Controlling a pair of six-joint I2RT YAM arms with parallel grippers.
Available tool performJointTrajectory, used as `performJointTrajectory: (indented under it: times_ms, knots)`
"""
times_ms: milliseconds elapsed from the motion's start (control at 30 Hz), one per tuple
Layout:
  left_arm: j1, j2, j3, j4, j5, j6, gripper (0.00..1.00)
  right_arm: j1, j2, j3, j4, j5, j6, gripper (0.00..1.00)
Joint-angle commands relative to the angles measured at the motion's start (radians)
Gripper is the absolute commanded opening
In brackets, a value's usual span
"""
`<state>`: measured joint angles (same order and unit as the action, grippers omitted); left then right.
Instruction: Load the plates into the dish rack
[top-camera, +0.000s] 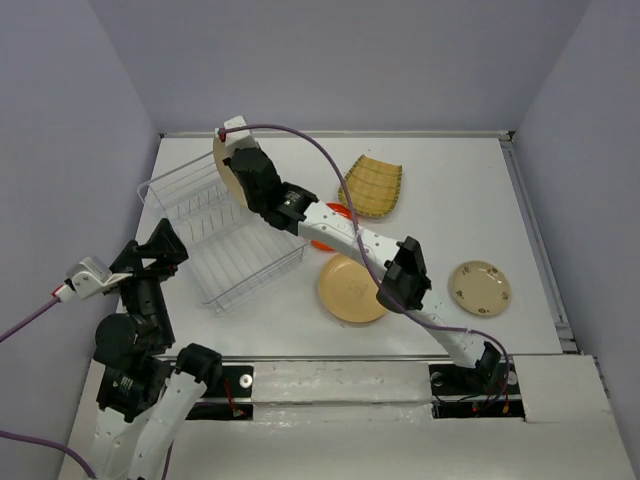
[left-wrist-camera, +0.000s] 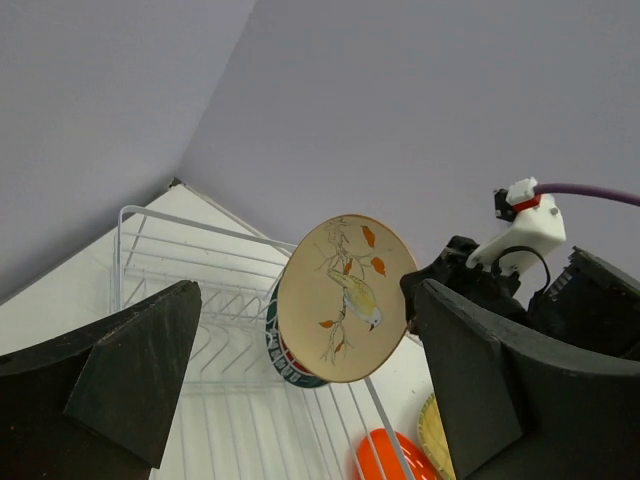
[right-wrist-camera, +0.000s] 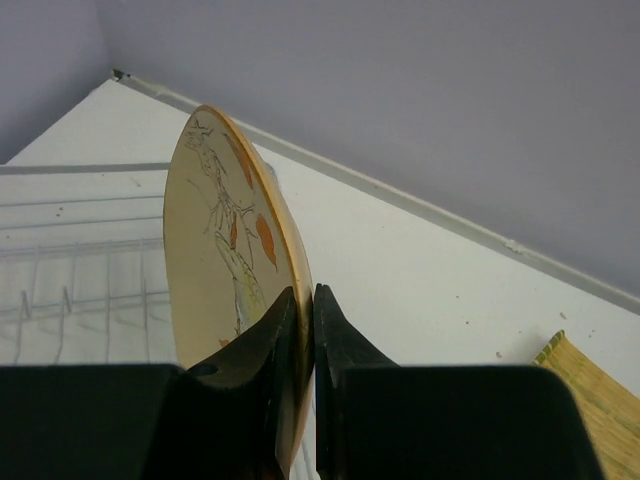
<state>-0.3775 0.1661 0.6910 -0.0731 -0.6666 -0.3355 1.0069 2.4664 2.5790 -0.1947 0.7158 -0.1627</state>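
My right gripper (top-camera: 243, 176) is shut on the rim of a cream plate with a bird picture (top-camera: 224, 163) and holds it upright over the far right end of the white wire dish rack (top-camera: 215, 240). The right wrist view shows the fingertips (right-wrist-camera: 305, 310) pinching that plate (right-wrist-camera: 215, 240). In the left wrist view the bird plate (left-wrist-camera: 345, 298) hangs in front of a white plate with a dark-green rim (left-wrist-camera: 283, 368) that stands in the rack (left-wrist-camera: 200, 300). My left gripper (top-camera: 152, 262) is open and empty at the rack's near left side.
On the table right of the rack lie a squarish yellow woven plate (top-camera: 372, 186), an orange-red plate (top-camera: 322, 243) partly under the right arm, a tan round plate (top-camera: 350, 290) and a small cream plate (top-camera: 480, 288). Walls close in the back and sides.
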Motion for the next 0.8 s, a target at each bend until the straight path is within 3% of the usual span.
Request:
performJointTrajectory:
  times_ms: [0,300,767]
  knots:
    - [0.009,-0.008,0.015,0.056,-0.008,-0.005,0.99,0.015,-0.017,0.083,0.354,0.125,-0.145,0.07]
    - [0.015,0.0,0.013,0.061,0.019,-0.007,0.99,0.052,0.092,0.089,0.624,0.221,-0.4,0.07]
    - [0.014,0.018,0.013,0.065,0.048,-0.007,0.99,0.052,0.075,0.053,0.65,0.205,-0.433,0.07]
